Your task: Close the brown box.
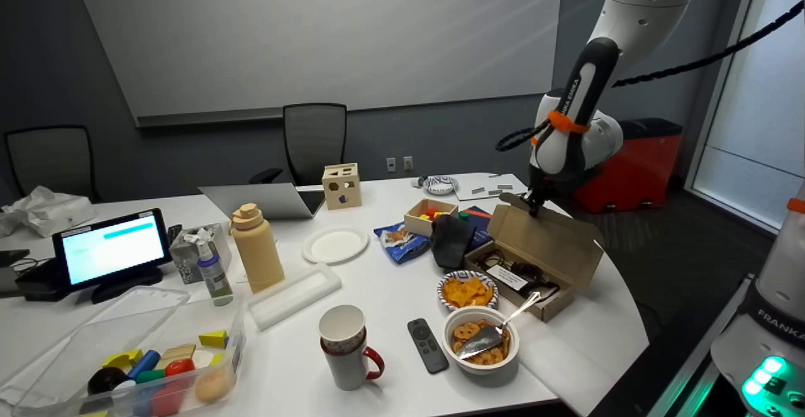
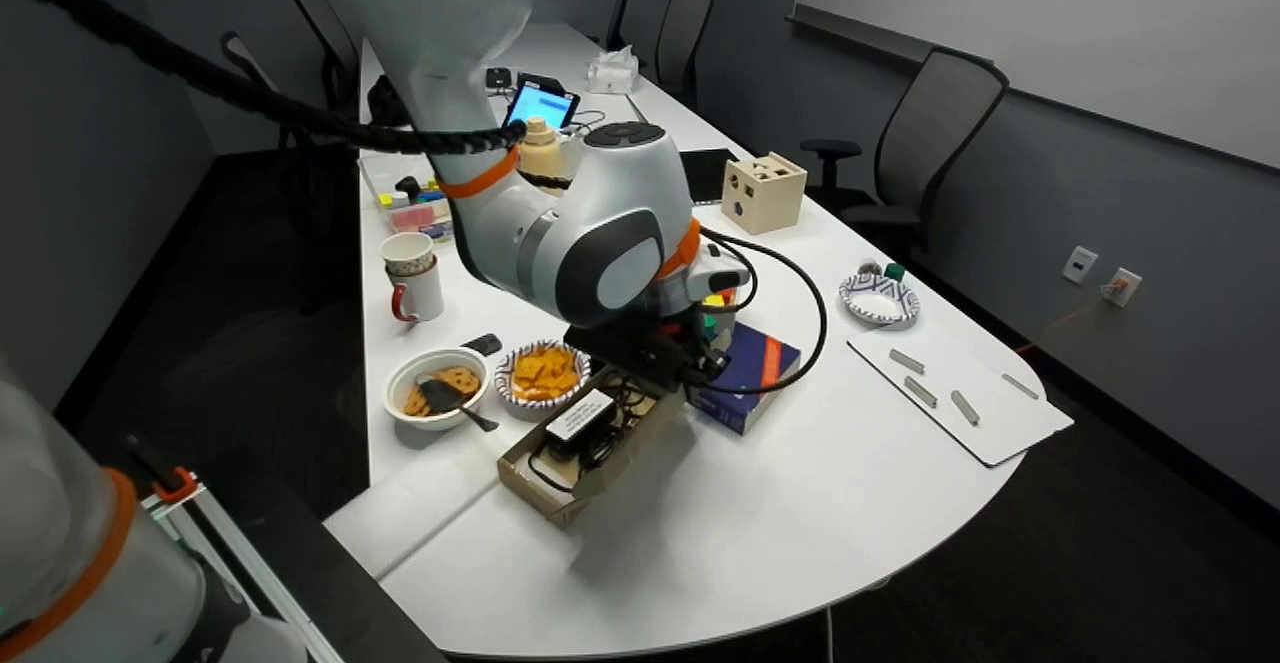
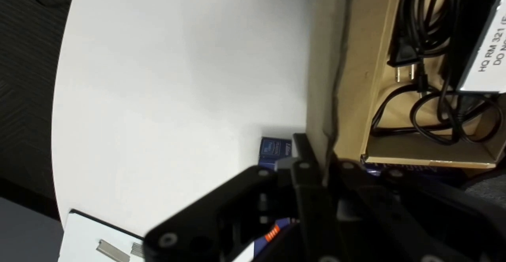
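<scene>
The brown box point(image 1: 557, 304) stands open on the table, with black cables and a white-labelled black adapter point(image 1: 508, 277) inside. Its lid flap point(image 1: 546, 236) stands raised and leans back from the opening. In an exterior view the box point(image 2: 548, 505) also shows, but the lid is hard to make out there. My gripper point(image 1: 533, 205) is at the lid's upper edge near one corner. In the wrist view the gripper's fingers point(image 3: 326, 161) are closed on the lid's edge point(image 3: 322, 68), one finger on each side. The box's interior wall point(image 3: 355, 100) lies to the right there.
A bowl of orange chips point(image 1: 466, 291) and a bowl of crackers with a metal server point(image 1: 481, 341) stand beside the box. A blue book point(image 2: 745, 373) and a black pouch point(image 1: 451, 241) are close to its end. A whiteboard panel point(image 2: 960, 393) lies near the table edge.
</scene>
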`<action>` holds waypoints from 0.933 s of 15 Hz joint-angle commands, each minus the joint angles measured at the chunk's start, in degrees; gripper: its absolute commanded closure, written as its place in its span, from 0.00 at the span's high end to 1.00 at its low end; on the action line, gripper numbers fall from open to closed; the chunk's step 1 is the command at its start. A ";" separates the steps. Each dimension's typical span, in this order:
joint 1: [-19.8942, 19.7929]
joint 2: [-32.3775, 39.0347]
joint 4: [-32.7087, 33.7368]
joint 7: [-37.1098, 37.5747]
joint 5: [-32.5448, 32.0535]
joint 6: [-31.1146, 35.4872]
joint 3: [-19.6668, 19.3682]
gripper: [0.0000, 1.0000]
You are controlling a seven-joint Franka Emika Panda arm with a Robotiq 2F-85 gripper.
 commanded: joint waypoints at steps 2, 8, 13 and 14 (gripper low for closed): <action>6.27 -1.68 -5.01 1.83 -2.94 6.59 -5.46 0.02; 13.68 -2.86 -8.63 0.71 -0.73 11.81 -9.96 0.25; 8.41 -7.14 -11.44 0.85 1.13 6.90 -1.66 0.62; 5.70 -8.59 -12.16 1.51 1.27 5.24 1.85 0.71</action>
